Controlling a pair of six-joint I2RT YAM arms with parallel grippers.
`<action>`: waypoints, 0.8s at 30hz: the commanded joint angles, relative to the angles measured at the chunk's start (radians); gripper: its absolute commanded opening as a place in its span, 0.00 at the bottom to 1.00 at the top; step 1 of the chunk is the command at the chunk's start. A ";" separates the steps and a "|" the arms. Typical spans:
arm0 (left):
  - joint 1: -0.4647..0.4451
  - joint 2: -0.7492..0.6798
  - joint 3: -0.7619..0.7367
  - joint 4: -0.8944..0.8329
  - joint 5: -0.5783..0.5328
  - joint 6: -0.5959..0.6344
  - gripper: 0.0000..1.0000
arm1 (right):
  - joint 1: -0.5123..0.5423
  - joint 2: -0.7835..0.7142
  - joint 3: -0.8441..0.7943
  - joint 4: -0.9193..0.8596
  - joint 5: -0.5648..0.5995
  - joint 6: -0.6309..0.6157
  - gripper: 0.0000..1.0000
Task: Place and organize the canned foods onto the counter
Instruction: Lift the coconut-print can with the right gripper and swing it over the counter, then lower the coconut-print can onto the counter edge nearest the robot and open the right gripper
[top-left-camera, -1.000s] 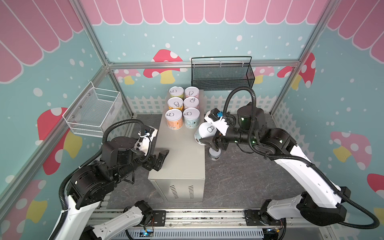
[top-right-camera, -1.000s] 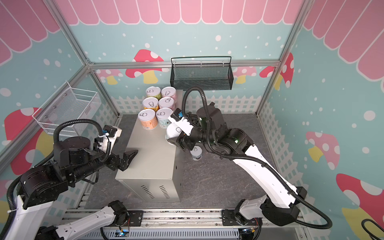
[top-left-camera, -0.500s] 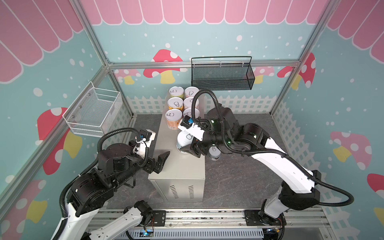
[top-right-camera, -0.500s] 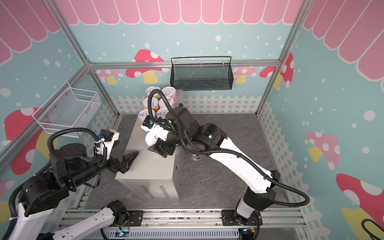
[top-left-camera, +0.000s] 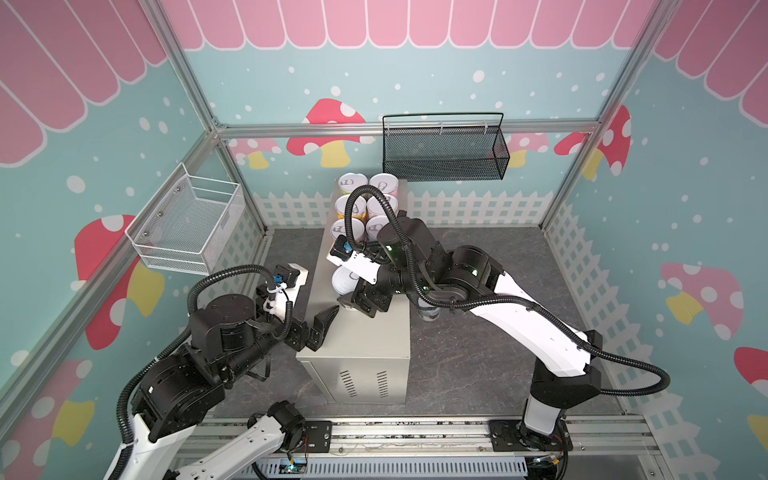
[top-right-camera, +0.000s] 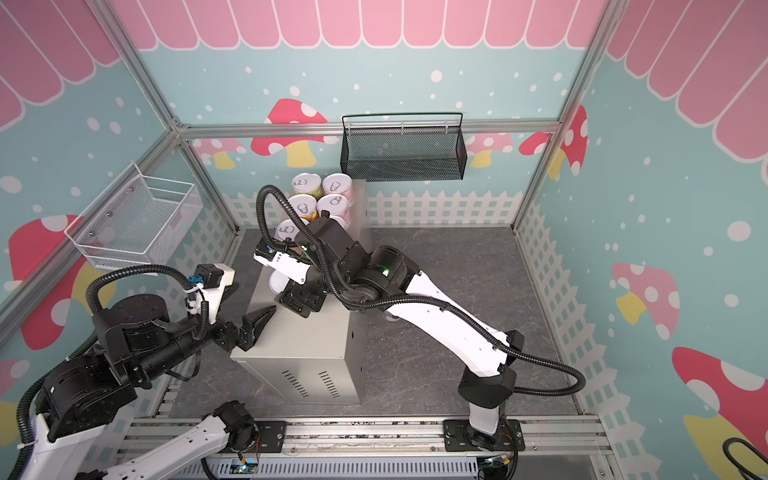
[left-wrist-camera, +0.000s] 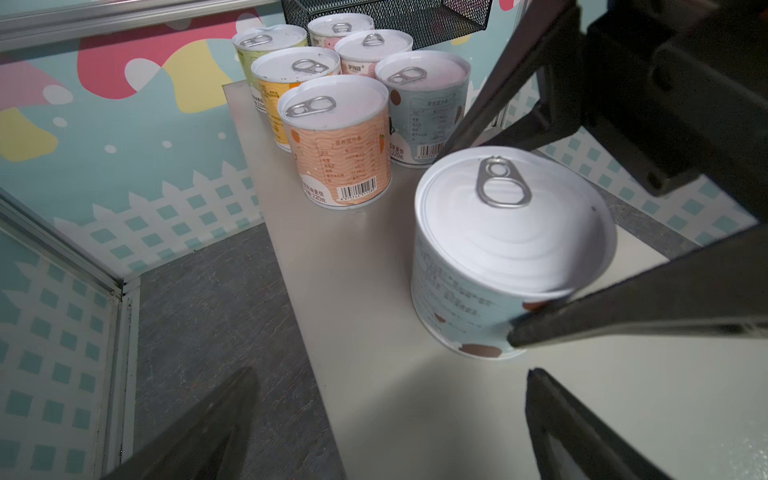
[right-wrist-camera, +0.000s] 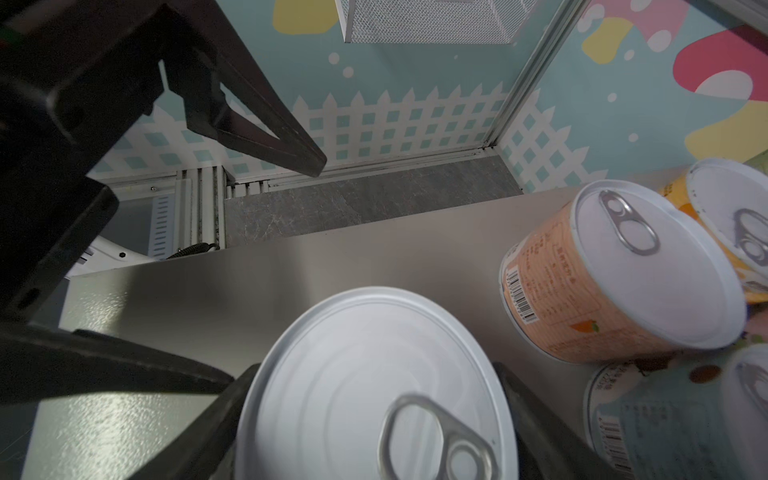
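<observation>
Several cans (top-left-camera: 365, 208) stand in two rows at the far end of the beige counter (top-left-camera: 365, 336), the orange one (left-wrist-camera: 345, 145) nearest. A light blue can (left-wrist-camera: 498, 249) stands upright on the counter top in front of the orange one. My right gripper (top-left-camera: 347, 293) reaches across it, and its black fingers (right-wrist-camera: 220, 415) hug both sides of the can (right-wrist-camera: 353, 353). My left gripper (left-wrist-camera: 392, 374) is open just short of that can, one finger over the counter's left edge and one over the floor. One more can (top-left-camera: 428, 313) stands on the floor right of the counter, half hidden under the right arm.
A black mesh basket (top-left-camera: 444, 149) hangs on the back wall above the cans. A white wire basket (top-left-camera: 187, 224) hangs on the left wall. A white picket fence (top-left-camera: 478, 208) lines the walls, and a metal rail (top-left-camera: 415, 436) runs along the front.
My right arm carried the light blue can leftward from beside the counter's right edge and set it on the counter top. The left gripper stayed open and shifted only slightly.
</observation>
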 joint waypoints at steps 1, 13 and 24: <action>0.005 -0.022 -0.018 -0.019 -0.003 -0.003 1.00 | 0.004 0.010 0.034 0.016 0.008 -0.019 0.88; 0.005 0.006 -0.072 0.077 0.144 -0.006 1.00 | 0.005 -0.275 -0.254 0.205 0.055 0.021 0.98; 0.005 0.050 -0.136 0.255 0.194 -0.039 1.00 | 0.004 -0.603 -0.633 0.320 0.185 0.108 0.99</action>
